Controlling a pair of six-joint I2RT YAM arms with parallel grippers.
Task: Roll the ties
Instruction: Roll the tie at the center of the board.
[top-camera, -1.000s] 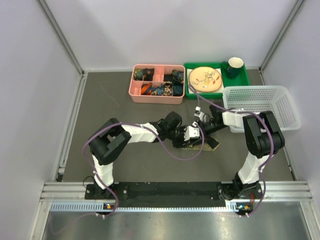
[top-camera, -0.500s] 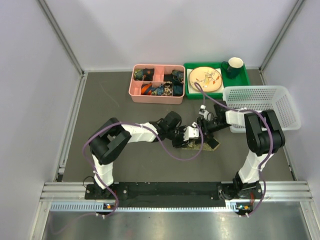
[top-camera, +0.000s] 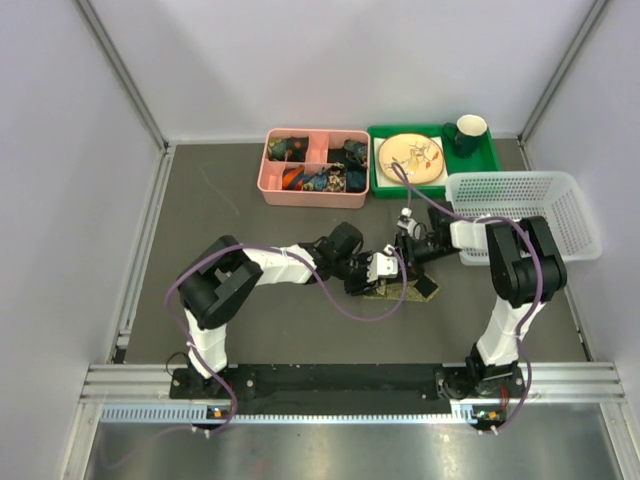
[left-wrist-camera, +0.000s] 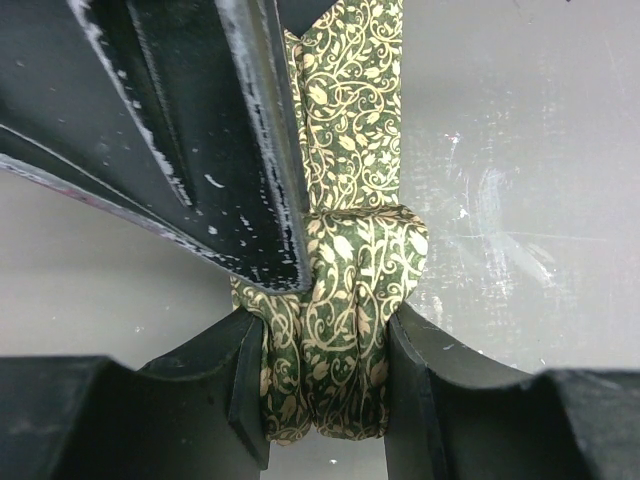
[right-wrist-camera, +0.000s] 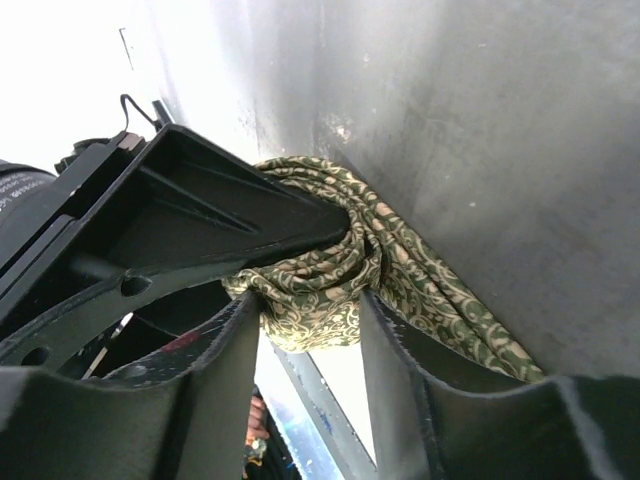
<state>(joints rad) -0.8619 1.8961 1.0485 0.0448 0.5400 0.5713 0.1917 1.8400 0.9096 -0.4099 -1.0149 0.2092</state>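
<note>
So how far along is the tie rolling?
Partly done. One end of the tie is already wound into a tight roll. In hand: the left hand and the right hand both pinch that roll. Left to do: a flat tail lies unrolled on the table, so more winding remains.

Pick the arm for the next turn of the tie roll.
Left, probably. The left gripper clamps the rolled end of the tie squarely, with the unrolled tail running straight ahead of it. The right gripper holds the same roll at an angle, from the side.
</note>
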